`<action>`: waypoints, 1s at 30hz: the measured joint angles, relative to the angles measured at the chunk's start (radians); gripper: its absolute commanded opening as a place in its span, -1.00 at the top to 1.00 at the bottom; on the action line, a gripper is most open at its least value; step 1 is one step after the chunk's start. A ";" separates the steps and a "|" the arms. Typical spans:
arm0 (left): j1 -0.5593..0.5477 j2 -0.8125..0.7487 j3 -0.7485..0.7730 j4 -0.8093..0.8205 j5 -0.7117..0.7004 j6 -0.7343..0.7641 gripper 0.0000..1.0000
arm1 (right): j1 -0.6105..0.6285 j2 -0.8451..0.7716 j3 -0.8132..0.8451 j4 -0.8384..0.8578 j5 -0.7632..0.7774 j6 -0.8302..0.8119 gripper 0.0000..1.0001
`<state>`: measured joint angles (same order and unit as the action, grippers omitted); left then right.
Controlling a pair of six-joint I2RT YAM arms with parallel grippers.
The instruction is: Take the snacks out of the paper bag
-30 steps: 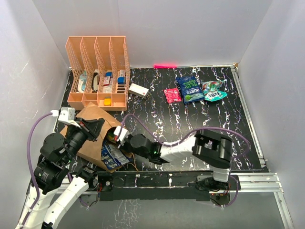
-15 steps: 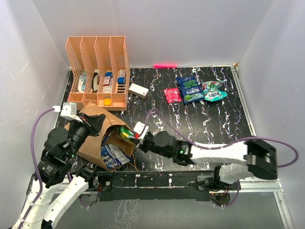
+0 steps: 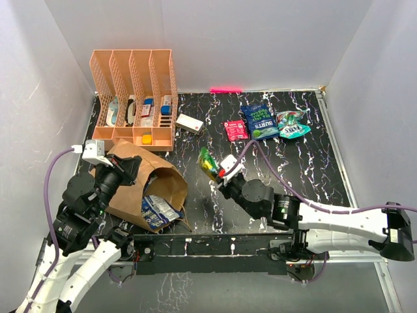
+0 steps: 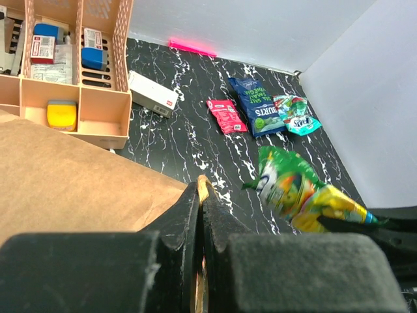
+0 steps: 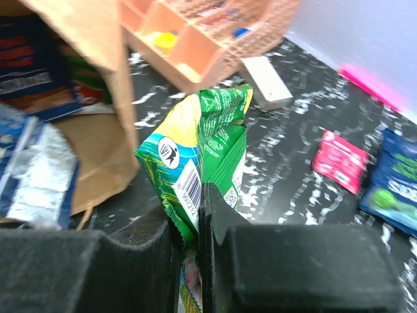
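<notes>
Clamping green bag at centre frame, right gripper, left gripper pinching paper bag rim, lower left

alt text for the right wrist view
The right gripper is shut on a green-yellow snack bag, mid-frame. At left the brown paper bag lies open with blue packets in its mouth. Behind, on the black marbled table, are an orange rack, a white box, a pink-red packet and a dark blue chip bag.
</notes>
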<state>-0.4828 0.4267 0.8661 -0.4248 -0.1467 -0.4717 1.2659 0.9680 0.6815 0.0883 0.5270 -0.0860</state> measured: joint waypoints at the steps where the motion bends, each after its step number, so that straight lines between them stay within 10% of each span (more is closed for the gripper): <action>1: 0.000 0.000 0.000 -0.002 -0.001 0.000 1.00 | -0.004 -0.001 0.000 -0.002 0.036 -0.002 0.84; 11: 0.000 0.024 0.013 -0.018 0.009 -0.004 1.00 | -0.408 0.002 -0.024 -0.011 0.152 0.207 0.84; 25: 0.000 0.000 0.019 -0.023 0.070 -0.005 1.00 | -1.411 -0.052 -0.261 0.094 -0.356 0.737 0.84; 30: 0.000 -0.002 0.032 -0.025 0.087 -0.005 1.00 | -1.589 0.055 -0.373 0.216 -0.487 0.885 0.84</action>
<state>-0.4828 0.4252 0.8978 -0.4496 -0.0601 -0.4770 -0.3229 1.0229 0.3084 0.3042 0.0399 0.7986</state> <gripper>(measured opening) 0.010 0.146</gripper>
